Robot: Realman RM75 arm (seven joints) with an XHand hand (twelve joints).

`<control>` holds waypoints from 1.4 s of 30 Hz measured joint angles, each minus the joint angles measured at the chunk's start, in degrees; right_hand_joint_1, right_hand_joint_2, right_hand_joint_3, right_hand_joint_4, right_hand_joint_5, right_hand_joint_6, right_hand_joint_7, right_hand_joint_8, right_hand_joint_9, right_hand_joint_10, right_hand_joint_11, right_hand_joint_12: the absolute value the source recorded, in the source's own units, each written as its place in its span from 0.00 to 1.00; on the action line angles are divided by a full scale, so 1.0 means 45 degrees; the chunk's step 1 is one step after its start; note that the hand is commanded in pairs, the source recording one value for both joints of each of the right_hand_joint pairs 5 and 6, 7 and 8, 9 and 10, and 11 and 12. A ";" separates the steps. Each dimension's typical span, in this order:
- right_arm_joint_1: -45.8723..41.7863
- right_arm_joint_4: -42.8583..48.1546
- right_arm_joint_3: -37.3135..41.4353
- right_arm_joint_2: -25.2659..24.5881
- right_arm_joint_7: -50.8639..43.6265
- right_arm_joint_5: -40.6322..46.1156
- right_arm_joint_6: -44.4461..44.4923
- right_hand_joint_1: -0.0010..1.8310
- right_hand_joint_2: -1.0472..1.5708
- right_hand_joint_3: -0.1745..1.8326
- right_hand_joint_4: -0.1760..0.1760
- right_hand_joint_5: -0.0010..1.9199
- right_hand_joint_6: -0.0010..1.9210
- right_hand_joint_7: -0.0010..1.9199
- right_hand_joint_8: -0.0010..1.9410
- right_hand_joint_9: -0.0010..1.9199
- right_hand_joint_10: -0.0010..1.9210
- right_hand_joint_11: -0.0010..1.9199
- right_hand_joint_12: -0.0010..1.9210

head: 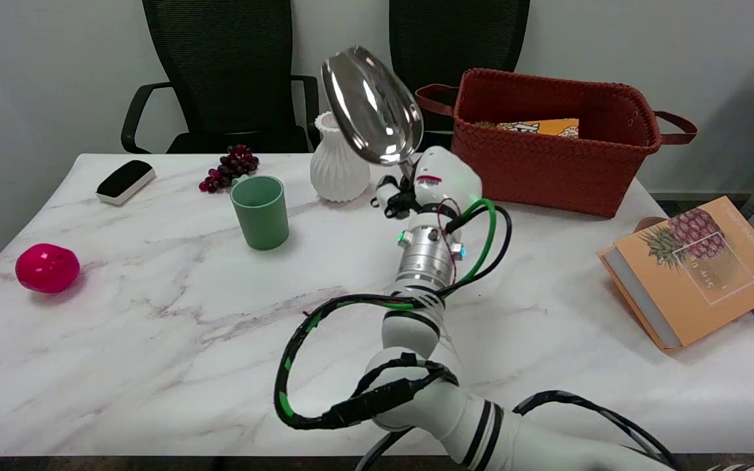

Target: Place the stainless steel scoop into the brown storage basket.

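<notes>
1. The stainless steel scoop [372,106] is up in the air, clear of the marble table [154,314], its shiny bowl uppermost and its hollow side facing the near edge.
2. Its long axis runs on a slant: the open mouth points up and to the left, towards the black chairs [230,72], while the handle end drops down and to the right into the right hand [424,186].
3. That hand is closed round the scoop's handle; the fingers are mostly hidden behind the white palm, so I cannot tell just how they wrap it.
4. The scoop hangs in front of the white ribbed vase [339,160] and just left of the brown storage basket [550,147], not over its rim.
5. An orange box lies inside the basket.
6. On the table stand a green cup [260,212], purple grapes [230,167], a black-and-white eraser [125,181], a pink ball [47,267] and a pineapple book [698,268].
</notes>
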 measured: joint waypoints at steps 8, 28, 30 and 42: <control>0.0073 0.0115 0.0307 0.1070 0.2459 -0.1123 -0.0616 0.47 0.81 0.33 0.50 1.00 1.00 1.00 0.99 0.92 0.92 1.00 1.00; 0.0773 0.0267 0.2098 0.4978 0.9061 -0.2384 -0.2827 0.44 0.83 0.37 0.50 1.00 1.00 1.00 0.99 0.95 0.95 1.00 1.00; 0.0812 0.0252 0.2339 0.5290 0.9569 -0.2454 -0.3024 0.44 0.83 0.37 0.50 1.00 1.00 1.00 0.99 0.96 0.96 1.00 1.00; 0.1235 -0.0312 0.4055 0.6698 1.2284 -0.2998 -0.4323 0.42 0.85 0.36 0.50 1.00 1.00 1.00 0.99 0.97 0.97 1.00 1.00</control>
